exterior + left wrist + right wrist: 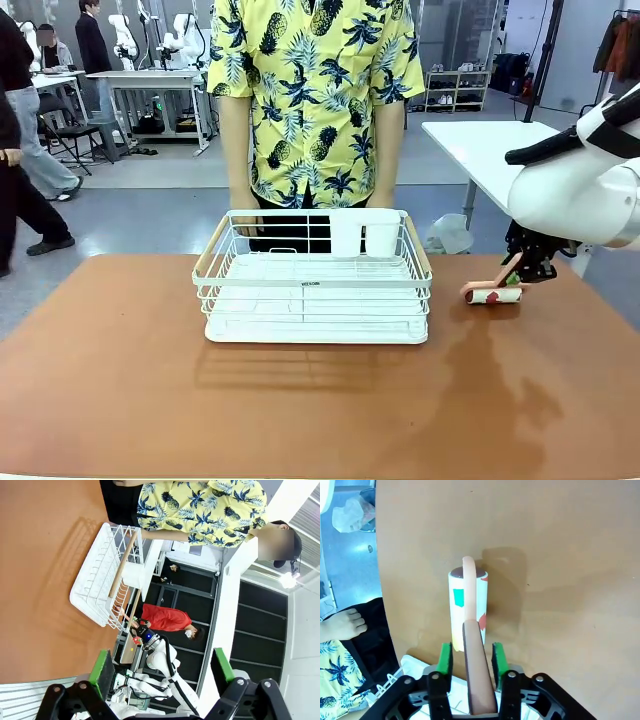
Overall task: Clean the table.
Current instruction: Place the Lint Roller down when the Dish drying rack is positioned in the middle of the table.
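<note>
At the centre of the table (120, 390), a smooth, matte reddish-brown top, a white wire rack (312, 283) with pale wooden handles is placed; two white cups (362, 232) are seated in its far right corner. Behind the rack a person (315, 95) in a yellow patterned shirt is stationed at the far edge. Just right of the rack, a lint roller (468, 607) is laid on the tabletop, its white patterned barrel resting on the surface. Its pinkish handle sits loose between the green pads of the right gripper (472, 656). The left gripper (161, 671) is held wide apart, with nothing between its fingers.
</note>
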You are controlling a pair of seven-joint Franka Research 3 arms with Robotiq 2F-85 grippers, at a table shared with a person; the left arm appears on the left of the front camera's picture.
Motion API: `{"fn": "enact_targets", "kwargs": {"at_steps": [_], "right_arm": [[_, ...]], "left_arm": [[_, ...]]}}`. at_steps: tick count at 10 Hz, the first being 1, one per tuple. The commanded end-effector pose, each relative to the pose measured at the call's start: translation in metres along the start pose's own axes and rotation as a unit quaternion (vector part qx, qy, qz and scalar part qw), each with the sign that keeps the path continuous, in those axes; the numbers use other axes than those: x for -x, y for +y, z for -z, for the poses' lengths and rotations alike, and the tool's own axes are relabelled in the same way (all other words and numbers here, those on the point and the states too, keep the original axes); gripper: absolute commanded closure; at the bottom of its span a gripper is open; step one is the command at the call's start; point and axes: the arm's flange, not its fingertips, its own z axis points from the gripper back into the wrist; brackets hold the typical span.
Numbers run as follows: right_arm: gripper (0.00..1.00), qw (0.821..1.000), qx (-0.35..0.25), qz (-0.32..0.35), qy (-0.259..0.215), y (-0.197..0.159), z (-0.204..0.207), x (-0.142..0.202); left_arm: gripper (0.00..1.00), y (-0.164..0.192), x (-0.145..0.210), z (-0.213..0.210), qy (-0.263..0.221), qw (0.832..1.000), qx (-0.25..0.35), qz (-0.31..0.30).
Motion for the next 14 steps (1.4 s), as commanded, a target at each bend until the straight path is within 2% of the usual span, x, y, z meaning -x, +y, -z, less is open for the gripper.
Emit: {"fn": "enact_targets", "kwargs": {"at_steps": [1,2,5,10,11,14], "right_arm": [[0.1,1.0,0.015,-0.01,-0.004,-0.009,-0.017,0.009],[0.0,0.999,0.028,-0.01,-0.013,-0.013,-0.024,0.01],[0.0,0.999,0.048,-0.012,-0.008,-0.021,-0.04,0.017],[0.0,0.999,0.051,-0.002,-0.007,-0.015,-0.04,0.017],[0.0,0.999,0.047,-0.02,0.001,-0.02,-0.037,0.009],[0.0,0.999,0.047,-0.02,0.001,-0.02,-0.037,0.009]], "left_arm": [[0.0,0.001,0.002,-0.004,0.008,1.0,0.001,0.01],[0.0,0.001,0.002,-0.004,0.008,1.0,0.001,0.01],[0.0,0.001,0.002,-0.004,0.008,1.0,0.001,0.01],[0.0,0.001,0.002,-0.004,0.008,1.0,0.001,0.01],[0.0,0.001,0.002,-0.004,0.008,1.0,0.001,0.01],[0.0,0.001,0.002,-0.004,0.008,1.0,0.001,0.01]]}}
